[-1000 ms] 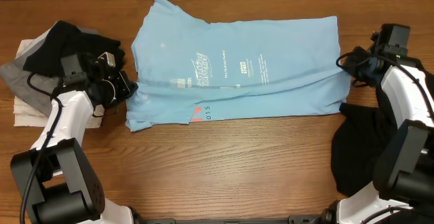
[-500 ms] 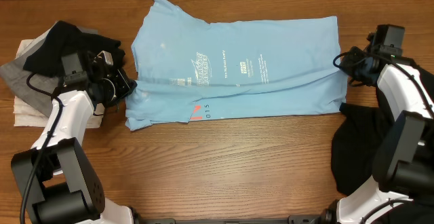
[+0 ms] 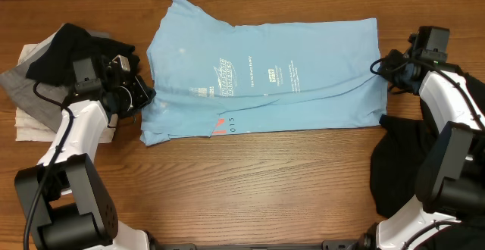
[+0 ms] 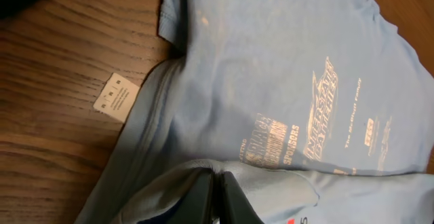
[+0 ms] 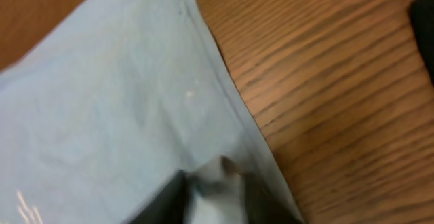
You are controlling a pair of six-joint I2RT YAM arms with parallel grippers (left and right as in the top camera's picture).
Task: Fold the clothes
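Light blue T-shirt (image 3: 265,76) lies flat on the table (image 3: 250,197), its long axis running 9 to 3 o'clock with the neck toward 9. The chest print (image 4: 290,142) includes "SPONSORS". The neck label (image 4: 116,96) is unreadable. The left gripper (image 3: 141,97) is clenched on a fold at 9. The right gripper (image 3: 383,70) straddles the hem at 3, and whether it is gripping cannot be told. A black garment (image 3: 402,167) lies at 4 and a heap of cloth (image 3: 38,83) at 9.

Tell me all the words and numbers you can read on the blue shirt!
"SPONSORS": chest print on the light blue T-shirt.
"015": large lettering at the shirt's folded front edge.
Rest of the chest print and the white tag: too small or blurred to read.
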